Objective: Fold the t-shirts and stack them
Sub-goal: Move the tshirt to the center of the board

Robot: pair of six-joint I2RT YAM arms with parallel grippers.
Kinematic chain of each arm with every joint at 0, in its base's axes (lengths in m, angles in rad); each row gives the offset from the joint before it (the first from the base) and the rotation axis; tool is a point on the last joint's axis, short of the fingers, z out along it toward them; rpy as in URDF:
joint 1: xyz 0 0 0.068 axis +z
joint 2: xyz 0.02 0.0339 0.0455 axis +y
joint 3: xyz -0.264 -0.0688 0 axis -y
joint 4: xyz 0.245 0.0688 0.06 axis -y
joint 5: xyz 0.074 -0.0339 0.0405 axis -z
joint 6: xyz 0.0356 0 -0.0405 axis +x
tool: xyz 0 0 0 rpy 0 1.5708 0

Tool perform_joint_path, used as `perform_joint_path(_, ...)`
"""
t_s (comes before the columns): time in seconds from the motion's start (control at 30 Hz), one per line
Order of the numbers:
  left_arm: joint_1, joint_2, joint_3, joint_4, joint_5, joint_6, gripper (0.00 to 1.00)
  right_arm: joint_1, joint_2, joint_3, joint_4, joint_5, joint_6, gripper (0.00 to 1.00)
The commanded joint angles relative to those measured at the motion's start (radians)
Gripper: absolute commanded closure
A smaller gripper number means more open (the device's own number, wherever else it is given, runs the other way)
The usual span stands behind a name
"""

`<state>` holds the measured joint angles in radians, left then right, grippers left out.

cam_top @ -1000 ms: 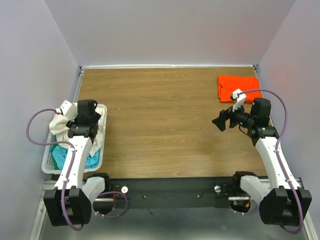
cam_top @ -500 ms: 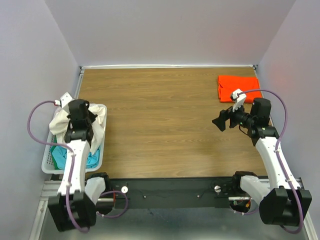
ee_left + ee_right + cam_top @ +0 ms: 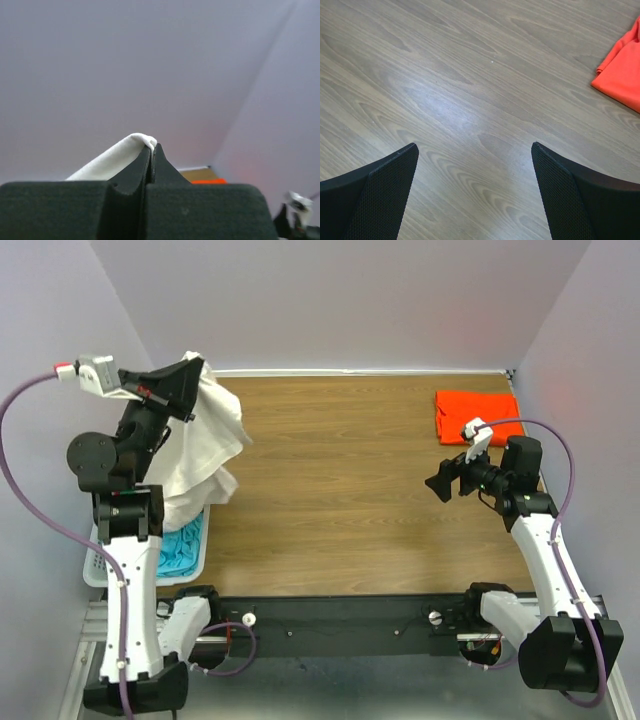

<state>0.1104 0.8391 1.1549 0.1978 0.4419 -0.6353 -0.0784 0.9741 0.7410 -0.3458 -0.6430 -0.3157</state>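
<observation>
— Cream-white t-shirt [image 3: 205, 440], where?
— Hanging over the basket [image 3: 93, 568] from the left gripper [image 3: 151, 150], jaws clamped on it.
— And the right gripper [image 3: 440, 483]?
— Jaws wide apart above the bench [image 3: 340, 470]. Orange t-shirt [image 3: 477, 412] lies folded, far right corner.

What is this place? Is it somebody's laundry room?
Probably a robot test booth, not a home: plain walls box in a wooden table, with two robot arms bolted to its edge and a laundry basket.
</observation>
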Motion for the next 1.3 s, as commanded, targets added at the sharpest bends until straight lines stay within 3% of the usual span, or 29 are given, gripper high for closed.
perform_joint_path(0.0,-0.107,0.081,0.172,0.13,0.187,-0.101,1.0,0.002,0.0,-0.006,-0.001,0.031,-0.006,0.0)
perform_joint_path(0.1,-0.295,0.136,0.256,0.13,0.173,-0.107,1.0,0.0,0.005,-0.008,0.002,0.042,-0.01,0.0)
perform_joint_path(0.37,-0.615,0.242,0.316,0.17,0.109,-0.119,1.0,-0.007,0.018,-0.008,0.008,0.074,-0.005,0.0)
perform_joint_path(0.47,-0.682,0.276,0.278,0.216,0.098,-0.124,1.0,-0.017,0.018,-0.008,0.01,0.086,-0.003,0.0)
perform_joint_path(0.57,-0.713,0.288,0.183,0.238,0.057,-0.125,1.0,-0.035,0.017,-0.008,0.016,0.109,0.0,0.0)
perform_joint_path(0.83,-0.652,0.201,-0.393,0.261,-0.221,-0.182,0.98,-0.093,0.023,-0.009,0.019,0.14,0.007,0.0)
perform_joint_path(0.93,-0.582,0.206,-0.582,0.261,-0.236,-0.24,0.68,-0.095,0.038,-0.012,0.018,0.119,0.006,0.0)
perform_joint_path(0.97,-0.542,0.196,-0.619,0.271,-0.238,-0.241,0.46,-0.095,0.043,-0.015,0.016,0.108,0.003,0.0)
perform_joint_path(1.0,-0.528,0.186,-0.645,0.27,-0.238,-0.228,0.4,-0.095,0.047,-0.018,0.016,0.089,-0.003,0.0)
perform_joint_path(1.07,-0.5,0.132,-0.667,0.226,-0.244,-0.201,0.37,-0.095,0.058,-0.023,-0.001,0.005,-0.02,0.0)
perform_joint_path(1.17,-0.502,0.083,-0.571,0.068,-0.298,-0.072,0.32,-0.093,0.092,-0.008,-0.112,-0.174,-0.127,0.0)
perform_joint_path(1.27,-0.502,0.1,-0.453,-0.041,-0.244,0.037,0.31,-0.093,0.123,-0.003,-0.221,-0.329,-0.276,0.0)
